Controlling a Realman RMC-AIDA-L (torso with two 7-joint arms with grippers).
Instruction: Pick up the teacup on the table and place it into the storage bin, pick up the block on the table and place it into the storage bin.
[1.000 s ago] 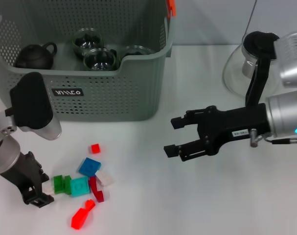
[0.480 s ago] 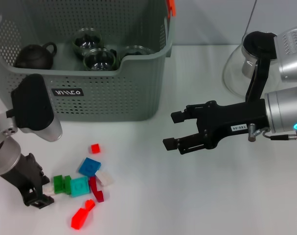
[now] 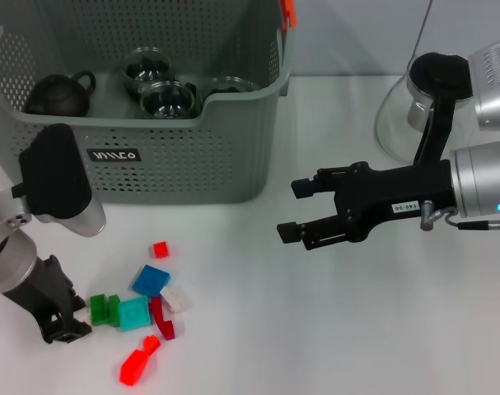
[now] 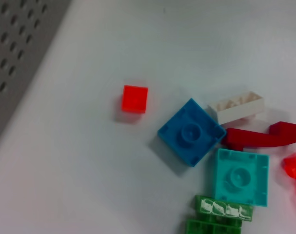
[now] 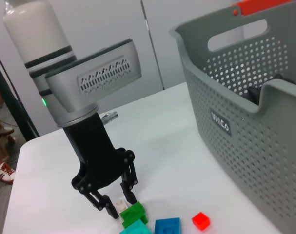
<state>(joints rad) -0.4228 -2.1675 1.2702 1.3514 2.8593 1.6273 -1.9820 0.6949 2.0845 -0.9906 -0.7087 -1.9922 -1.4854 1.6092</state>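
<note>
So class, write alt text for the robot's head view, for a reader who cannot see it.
The left gripper reaches down beside a pile of coloured blocks on a white table. The open right gripper hovers empty, right of the grey storage bin, which holds a dark teapot and glass teacups. A glass pitcher stands far right.

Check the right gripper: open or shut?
Open: the right gripper hangs over bare table beside the storage bin, its fingers apart, holding nothing.

A plain white table [image 3: 315,329] fills the scene under even, soft light. Beyond its far edge, pale grey wall panels [image 5: 104,29] with a vertical seam, and a dark post [image 5: 11,107] at the side.
</note>
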